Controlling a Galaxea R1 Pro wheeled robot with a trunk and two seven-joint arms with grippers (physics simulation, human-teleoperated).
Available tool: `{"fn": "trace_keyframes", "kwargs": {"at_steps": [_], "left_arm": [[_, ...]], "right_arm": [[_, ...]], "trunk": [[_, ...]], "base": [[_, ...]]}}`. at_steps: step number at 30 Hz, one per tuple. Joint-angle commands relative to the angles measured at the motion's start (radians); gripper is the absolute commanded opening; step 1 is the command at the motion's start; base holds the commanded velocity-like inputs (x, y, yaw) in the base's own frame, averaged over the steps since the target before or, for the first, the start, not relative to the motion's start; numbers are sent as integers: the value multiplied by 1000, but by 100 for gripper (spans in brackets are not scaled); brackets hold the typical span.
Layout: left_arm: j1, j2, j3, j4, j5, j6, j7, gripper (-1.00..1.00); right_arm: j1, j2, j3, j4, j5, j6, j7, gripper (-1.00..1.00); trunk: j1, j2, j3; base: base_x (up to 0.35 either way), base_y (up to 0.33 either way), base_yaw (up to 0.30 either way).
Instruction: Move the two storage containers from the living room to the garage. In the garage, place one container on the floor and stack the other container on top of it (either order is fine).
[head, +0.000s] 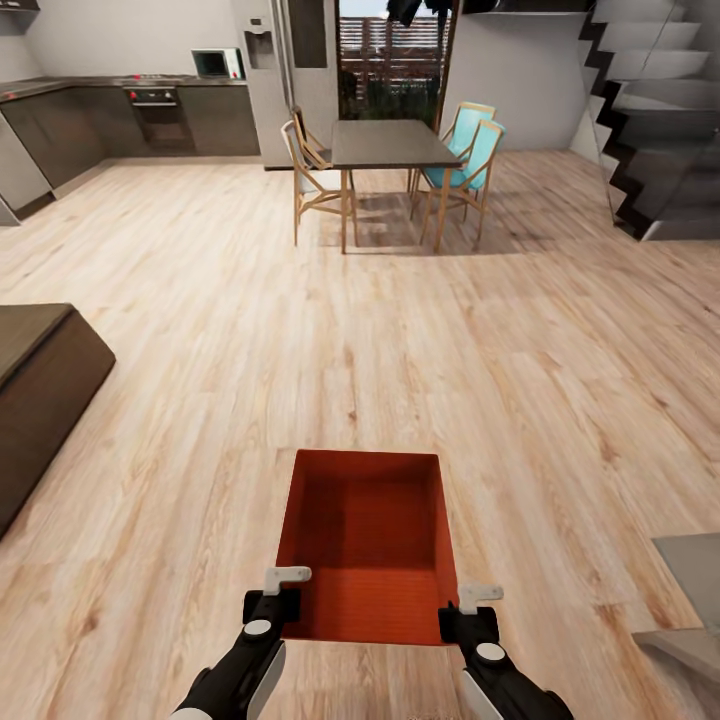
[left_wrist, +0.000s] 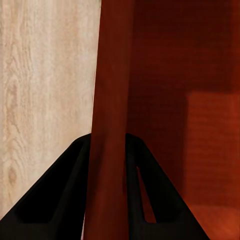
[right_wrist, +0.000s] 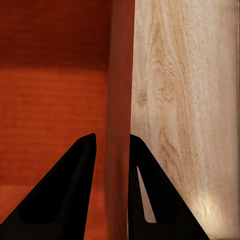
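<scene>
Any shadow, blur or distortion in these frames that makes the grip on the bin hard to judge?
Head view: evenly lit and sharp; the storage container has a darker far interior, and wide-angle stretch shows at the edges. Left wrist view: left gripper fingers are black silhouettes astride the bin wall, with a blocky shadow inside. Right wrist view: right gripper likewise; wood grain looks soft.

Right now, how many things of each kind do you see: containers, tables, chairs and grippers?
Orange-red storage container: 1
Dining table: 1
Chairs: 4, two with teal seats, two plain wood
Grippers: 2, left gripper, right gripper
Total: 8
</scene>
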Motion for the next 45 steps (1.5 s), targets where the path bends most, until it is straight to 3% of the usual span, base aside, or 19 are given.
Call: {"fn": "trace_keyframes", "kwargs": {"at_steps": [1,25,45], "left_arm": [[0,0,35,0,-9,5,13,-100],[0,0,35,1,-10,8,5,-100],[0,0,35,3,-13,11,4,-100]], "right_arm": [[-2,-29,8,-6,8,-5,1,-100],[-2,-29,8,-6,8,-4,2,-100],[-3,-29,8,-4,8,-4,5,-100]], "trunk": [[0,0,-1],[0,0,-1],[0,0,-1]], "base": [[0,0,-238],[1,0,-193],[313,0,-1]]}}
